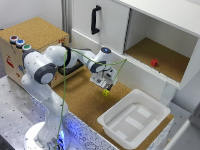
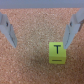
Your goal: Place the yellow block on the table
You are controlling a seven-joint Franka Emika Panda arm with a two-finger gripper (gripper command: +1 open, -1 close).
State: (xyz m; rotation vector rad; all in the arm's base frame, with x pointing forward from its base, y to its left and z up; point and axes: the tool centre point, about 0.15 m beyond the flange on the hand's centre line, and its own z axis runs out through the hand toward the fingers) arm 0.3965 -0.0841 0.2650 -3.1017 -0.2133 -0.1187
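Note:
The yellow block (image 1: 106, 92) is a tiny cube resting on the brown cork table (image 1: 82, 97), just below my gripper (image 1: 103, 86). In the wrist view the yellow block (image 2: 58, 52) shows a dark T mark on its top face and lies on the cork table (image 2: 30, 65). My gripper (image 2: 39, 44) is open, with its two fingers (image 2: 7, 29) spread wide. The block sits close to one finger but neither finger touches it. The gripper holds nothing.
A white plastic bin (image 1: 134, 118) stands on the table toward the exterior view's right. A small red block (image 1: 154, 62) lies in the open cabinet compartment behind. A cork-topped wooden box with coloured buttons (image 1: 30, 40) stands at the exterior view's left.

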